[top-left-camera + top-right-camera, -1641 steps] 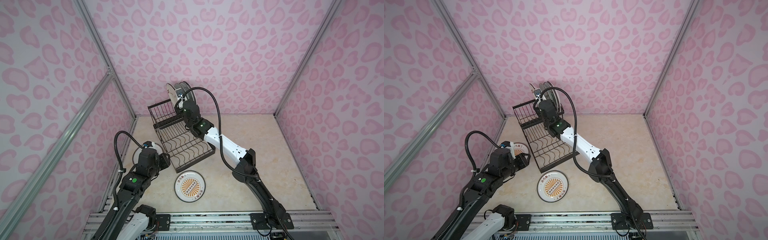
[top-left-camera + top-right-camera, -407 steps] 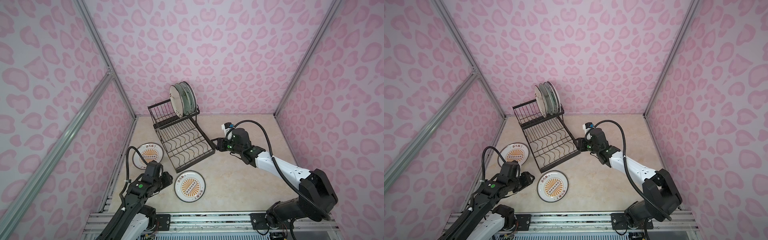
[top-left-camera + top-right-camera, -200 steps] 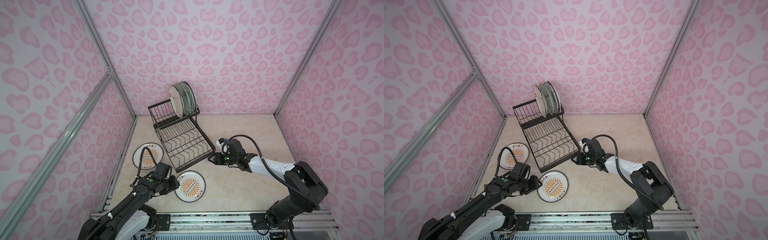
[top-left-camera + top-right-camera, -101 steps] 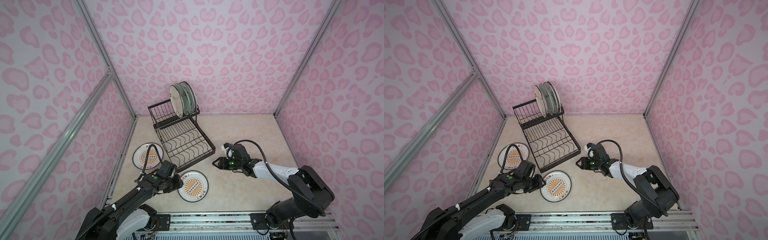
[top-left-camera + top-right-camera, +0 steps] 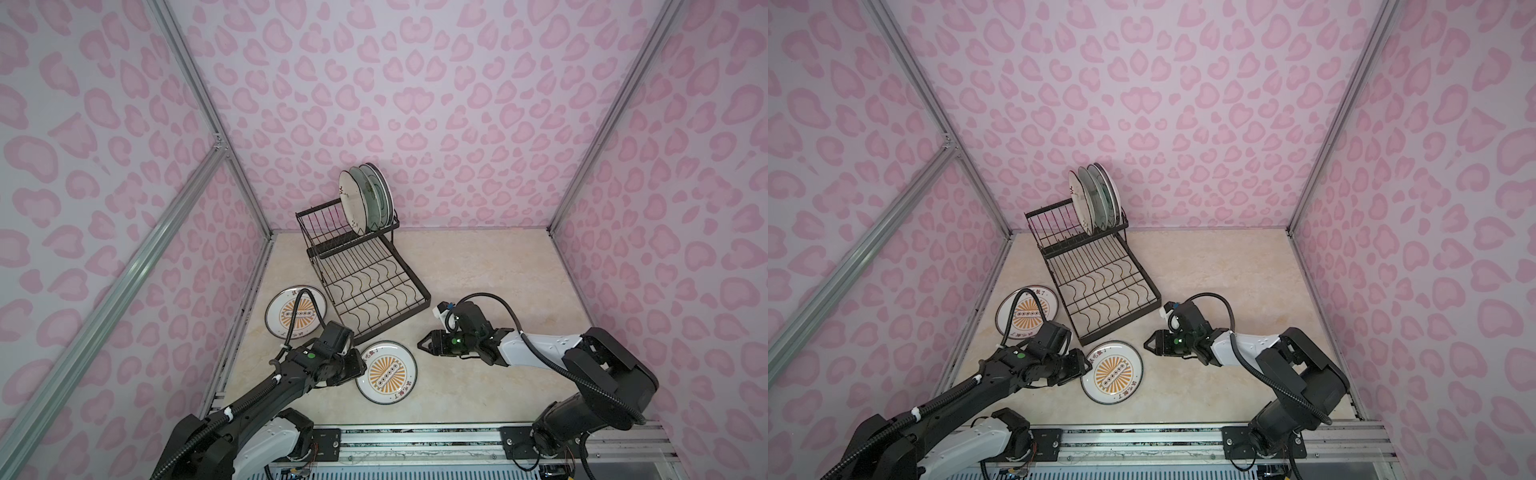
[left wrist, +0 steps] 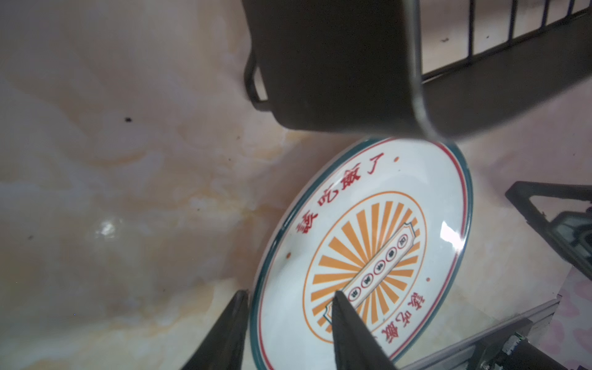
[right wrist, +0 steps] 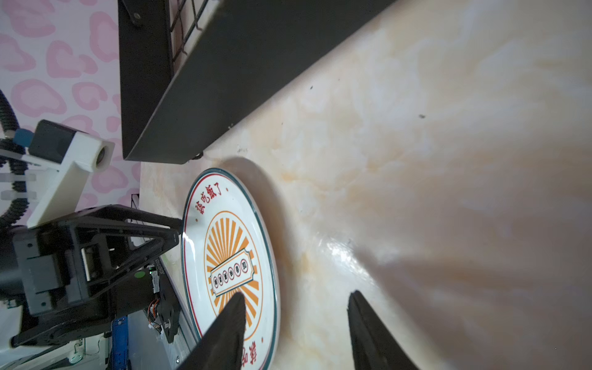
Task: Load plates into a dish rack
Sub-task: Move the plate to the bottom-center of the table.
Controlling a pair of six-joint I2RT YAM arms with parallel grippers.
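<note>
A white plate with an orange sunburst (image 5: 386,372) (image 5: 1112,372) lies flat in front of the black wire dish rack (image 5: 411,274) (image 5: 1144,272). My left gripper (image 5: 360,366) (image 6: 288,298) is open and straddles that plate's (image 6: 368,243) left rim, one finger over the plate and one over the table. My right gripper (image 5: 422,344) (image 7: 296,296) is open, low beside the plate's (image 7: 224,256) right rim. A second sunburst plate (image 5: 296,311) (image 5: 1026,312) lies left of the rack. Other plates (image 5: 365,199) (image 5: 1094,199) stand upright in the rack's raised tier.
Pink patterned walls close in the marble table (image 5: 478,266) on three sides. An aluminium post (image 5: 208,124) runs along the left wall. The arms' mounting rail (image 5: 415,436) lines the front edge. The rack's near corner (image 6: 512,80) (image 7: 256,64) stands close to both grippers.
My left gripper has slid right up to the front plate's rim, and the plate has shifted slightly right. My right gripper has come down and forward from the rack's corner toward the plate.
</note>
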